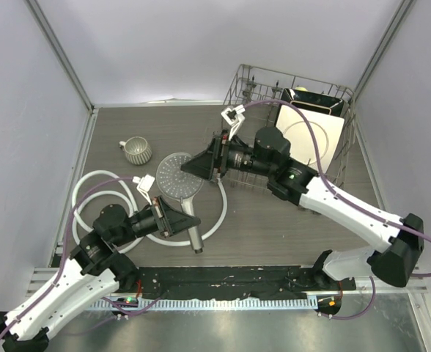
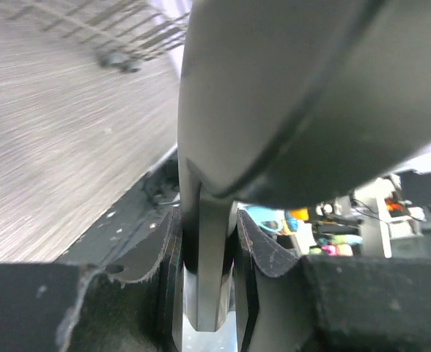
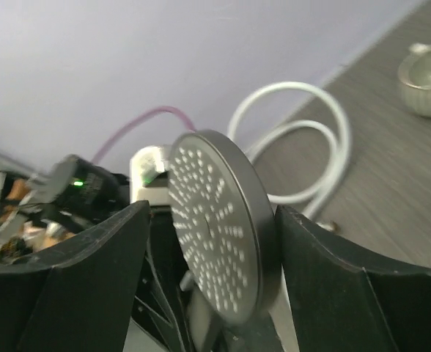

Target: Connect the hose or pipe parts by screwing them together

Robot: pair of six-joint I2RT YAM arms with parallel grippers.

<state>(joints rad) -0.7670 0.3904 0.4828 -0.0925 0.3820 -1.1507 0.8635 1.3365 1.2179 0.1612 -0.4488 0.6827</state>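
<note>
The grey shower head [image 1: 177, 176] is held face up above mid-table, its straight handle [image 1: 194, 233] pointing toward the near edge. My left gripper [image 1: 180, 218] is shut on that handle; in the left wrist view the handle [image 2: 214, 286] is pinched between both pads, below the head's body [image 2: 289, 95]. My right gripper [image 1: 195, 167] straddles the head's right rim with its jaws open. In the right wrist view the perforated face [image 3: 212, 235] stands between the fingers, with a gap on the left side. The white hose [image 1: 98, 196] lies coiled at the left, one loop [image 1: 221, 213] curving past the handle.
A small ribbed grey cup [image 1: 137, 150] stands at the back left, also in the right wrist view [image 3: 426, 88]. A wire dish rack [image 1: 252, 73] holding a white plate [image 1: 314, 132] fills the back right corner. Purple cables run along both arms.
</note>
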